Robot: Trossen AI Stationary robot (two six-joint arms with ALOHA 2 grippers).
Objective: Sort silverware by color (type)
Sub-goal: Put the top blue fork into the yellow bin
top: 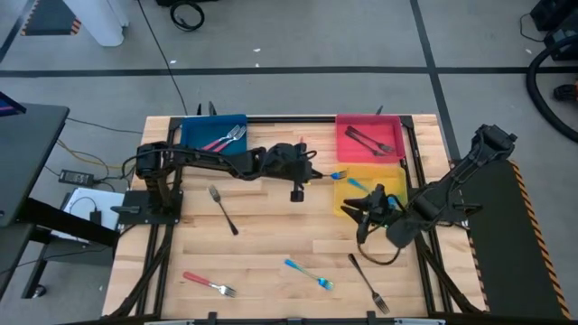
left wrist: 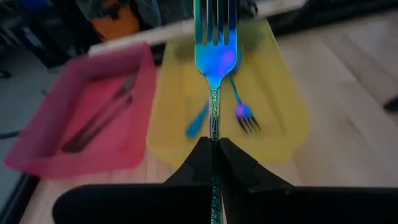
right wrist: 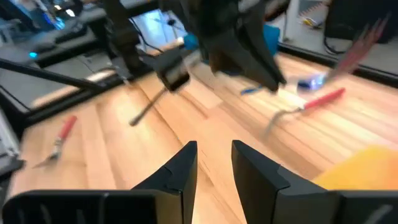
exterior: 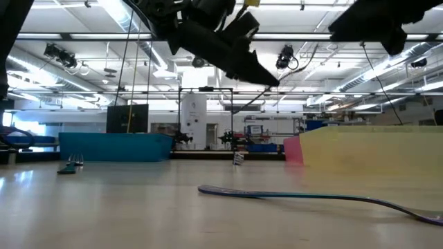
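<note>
The left gripper point(left wrist: 214, 155) is clenched on a blue fork point(left wrist: 213, 59), tines pointing ahead toward the yellow tray point(left wrist: 283, 93), which already holds blue forks; the red tray point(left wrist: 43, 149) to its left holds dark ones. To do this well, I judge it should hand the fork to the right gripper, then let go; the right gripper point(right wrist: 214, 165), parted and empty, waits near the yellow tray; other forks point(top: 309, 273) lie on the table point(top: 271, 235).
</note>
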